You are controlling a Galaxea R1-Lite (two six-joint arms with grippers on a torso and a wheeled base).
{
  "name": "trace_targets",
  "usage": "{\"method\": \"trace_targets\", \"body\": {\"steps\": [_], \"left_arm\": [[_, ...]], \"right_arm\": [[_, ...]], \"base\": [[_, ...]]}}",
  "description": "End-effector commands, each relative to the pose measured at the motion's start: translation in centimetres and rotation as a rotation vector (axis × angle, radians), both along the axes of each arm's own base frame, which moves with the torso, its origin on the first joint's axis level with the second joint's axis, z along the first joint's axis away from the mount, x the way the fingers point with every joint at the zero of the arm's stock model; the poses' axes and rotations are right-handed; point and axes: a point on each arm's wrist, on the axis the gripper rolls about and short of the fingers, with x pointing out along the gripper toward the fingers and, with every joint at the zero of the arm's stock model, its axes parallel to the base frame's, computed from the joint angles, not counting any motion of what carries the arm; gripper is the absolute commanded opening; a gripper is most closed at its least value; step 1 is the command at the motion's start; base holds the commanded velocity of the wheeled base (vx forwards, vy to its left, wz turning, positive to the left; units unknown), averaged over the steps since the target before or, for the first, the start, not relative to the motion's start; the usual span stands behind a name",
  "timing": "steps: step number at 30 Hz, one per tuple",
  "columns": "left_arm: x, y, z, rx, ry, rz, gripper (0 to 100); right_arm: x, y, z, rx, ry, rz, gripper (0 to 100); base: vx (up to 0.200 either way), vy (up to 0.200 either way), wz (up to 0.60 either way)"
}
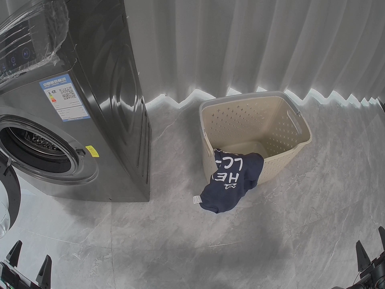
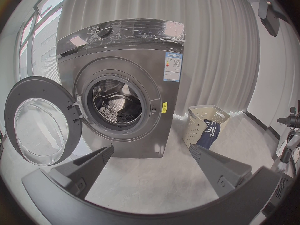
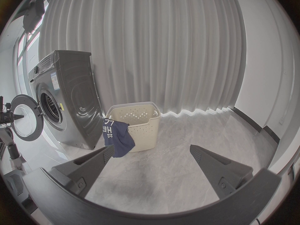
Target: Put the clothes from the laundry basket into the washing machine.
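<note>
I count one navy shirt [image 1: 230,179], slung over the near rim of the laundry basket [image 1: 298,119], with its tail puddled on the floor right beside the basket. It looks soft, light and floppy, so I'd pinch the bunched fold at the rim. One basket, one washing machine [image 1: 108,101]. Left pincer [image 2: 150,146] and right pincer [image 3: 152,146] both gape wide, holding nothing.

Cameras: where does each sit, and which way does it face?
Head view: on the head, looking down at washing machine, laundry basket; left gripper, right gripper at lower corners.
Left wrist view: left wrist, faces machine's open door; own open fingers.
Right wrist view: right wrist, faces basket, curtain; own open fingers.
All share: navy garment over basket rim.
</note>
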Motion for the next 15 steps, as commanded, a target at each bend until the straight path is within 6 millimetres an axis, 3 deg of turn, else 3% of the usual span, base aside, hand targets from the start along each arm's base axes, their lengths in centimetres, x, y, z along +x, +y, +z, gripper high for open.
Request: {"method": "trace_targets", "body": {"steps": [1,3,5,6,9,12,14,15], "left_arm": [[0.0,0.0,-0.5,0.003,-0.002,0.000,100],[0.0,0.0,-0.5,0.003,-0.002,-0.001,100],[0.0,0.0,-0.5,0.004,0.000,-0.001,100],[0.0,0.0,-0.5,0.004,0.000,-0.001,100],[0.0,0.0,-0.5,0.003,0.000,-0.001,100],[0.0,0.0,-0.5,-0.002,0.000,0.000,100],[0.0,0.0,-0.5,-0.002,0.000,0.000,100],[0.0,0.0,-0.5,0.000,0.000,0.000,100]], "right_arm": [[-1.4,0.0,4.6,0.018,-0.166,0.019,100],[-0.8,0.0,7.3,0.062,-0.115,0.078,100],[1.1,0.2,7.6,0.078,0.035,0.161,100],[1.1,0.2,7.6,0.078,0.035,0.161,100],[6.4,0.7,7.4,0.059,0.326,0.244,100],[10.1,1.7,7.6,0.019,0.372,0.344,100],[11.2,2.4,7.7,0.016,0.368,0.393,100],[12.7,3.5,7.7,0.038,0.379,0.452,100]], "base": [[0.000,-0.200,0.00],[0.000,-0.100,0.00],[0.000,0.000,0.00],[0.000,0.000,0.00],[0.000,0.000,0.00],[0.000,0.000,0.00],[0.000,0.000,0.00],[0.000,0.000,0.00]]}}
